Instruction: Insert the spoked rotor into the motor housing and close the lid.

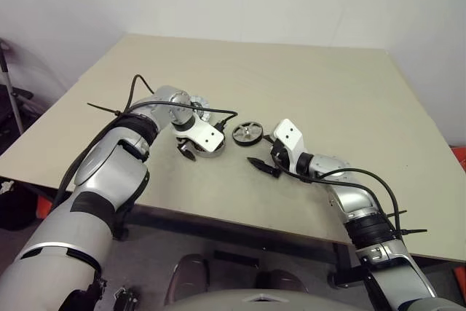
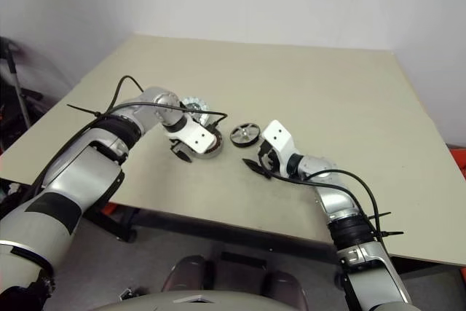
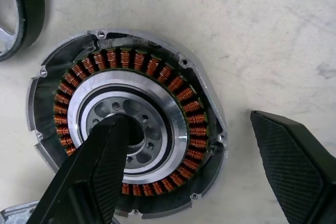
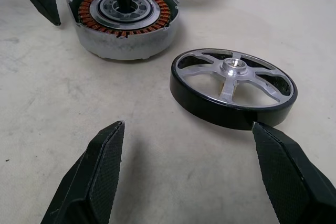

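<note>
On the table (image 1: 328, 100) my left claw (image 3: 210, 161) is spread open with one finger (image 3: 100, 166) down in the motor housing (image 3: 128, 121) hub, so lifting could drag it. Right claw (image 4: 189, 177) gapes empty near the rotor (image 4: 233, 87) and might nudge it away

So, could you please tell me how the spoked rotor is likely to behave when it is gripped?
The spoked rotor looks like rigid metal, so probably stiff. Its smooth black rim may slip between fingers. Lying flat on the table, it seems unlikely to roll unless tipped on edge.

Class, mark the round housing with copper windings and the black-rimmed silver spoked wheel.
Round metal housing with copper windings (image 3: 128, 124): left wrist view, on its silver inner ring.
Black-rimmed silver spoked wheel (image 4: 234, 68): right wrist view, on its hub.
</note>
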`<state>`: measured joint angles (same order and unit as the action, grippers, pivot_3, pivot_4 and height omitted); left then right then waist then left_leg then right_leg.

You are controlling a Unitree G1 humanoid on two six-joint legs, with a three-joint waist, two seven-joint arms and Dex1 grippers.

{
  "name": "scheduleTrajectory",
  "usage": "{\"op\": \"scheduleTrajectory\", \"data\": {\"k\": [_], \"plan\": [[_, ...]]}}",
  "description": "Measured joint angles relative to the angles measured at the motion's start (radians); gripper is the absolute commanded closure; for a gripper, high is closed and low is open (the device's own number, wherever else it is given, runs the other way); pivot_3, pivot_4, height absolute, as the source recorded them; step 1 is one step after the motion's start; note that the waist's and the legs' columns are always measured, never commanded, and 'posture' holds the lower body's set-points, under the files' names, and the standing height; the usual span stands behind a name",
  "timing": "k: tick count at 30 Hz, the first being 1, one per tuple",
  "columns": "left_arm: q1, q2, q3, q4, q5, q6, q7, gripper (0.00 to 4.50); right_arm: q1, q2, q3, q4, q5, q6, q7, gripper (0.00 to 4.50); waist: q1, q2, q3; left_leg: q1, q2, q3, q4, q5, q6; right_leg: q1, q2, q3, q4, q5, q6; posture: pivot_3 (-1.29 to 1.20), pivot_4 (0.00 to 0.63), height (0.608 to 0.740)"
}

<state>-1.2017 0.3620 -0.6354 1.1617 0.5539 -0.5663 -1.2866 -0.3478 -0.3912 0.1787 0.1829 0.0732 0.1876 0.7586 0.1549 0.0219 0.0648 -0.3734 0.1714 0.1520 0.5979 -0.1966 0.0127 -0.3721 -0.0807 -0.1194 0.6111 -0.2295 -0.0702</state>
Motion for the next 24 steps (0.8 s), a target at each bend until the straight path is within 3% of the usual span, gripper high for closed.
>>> {"op": "scheduleTrajectory", "data": {"k": [5, 17, 20, 24], "plan": [[-0.001, -0.011, -0.001, 0.013, 0.017, 0.008, 0.038, 1.82, -0.001, 0.001, 0.000, 0.000, 0.000, 0.004, 0.000, 0.09, 0.000, 0.000, 0.000, 0.000, 0.000, 0.000, 0.000, 0.000, 0.000, 0.000, 0.000, 0.000, 0.000, 0.000, 0.000, 0.00, 0.000, 0.740], [-0.002, -0.014, 0.000, 0.015, 0.028, -0.002, 0.052, 1.82, -0.002, 0.001, -0.002, 0.000, 0.000, 0.004, -0.001, 0.09, 0.001, 0.000, 0.000, 0.000, 0.000, 0.000, 0.000, 0.000, 0.000, 0.001, 0.000, 0.000, 0.000, 0.000, 0.000, 0.00, 0.000, 0.740], [-0.002, -0.015, 0.003, 0.015, 0.026, -0.004, 0.045, 2.21, -0.003, 0.001, -0.003, 0.000, 0.000, 0.004, -0.001, 0.09, 0.001, 0.000, 0.000, 0.000, 0.000, 0.000, 0.000, 0.000, 0.000, 0.000, 0.000, 0.000, 0.000, 0.000, 0.000, 0.00, 0.000, 0.740], [0.001, -0.038, 0.020, -0.009, -0.007, -0.010, 0.005, 2.21, -0.003, -0.010, -0.011, 0.000, 0.001, 0.004, 0.001, 0.09, 0.006, 0.000, 0.000, -0.002, 0.000, 0.000, 0.000, -0.001, 0.001, 0.000, -0.001, 0.000, -0.001, 0.000, 0.000, 0.00, 0.000, 0.740]]}}
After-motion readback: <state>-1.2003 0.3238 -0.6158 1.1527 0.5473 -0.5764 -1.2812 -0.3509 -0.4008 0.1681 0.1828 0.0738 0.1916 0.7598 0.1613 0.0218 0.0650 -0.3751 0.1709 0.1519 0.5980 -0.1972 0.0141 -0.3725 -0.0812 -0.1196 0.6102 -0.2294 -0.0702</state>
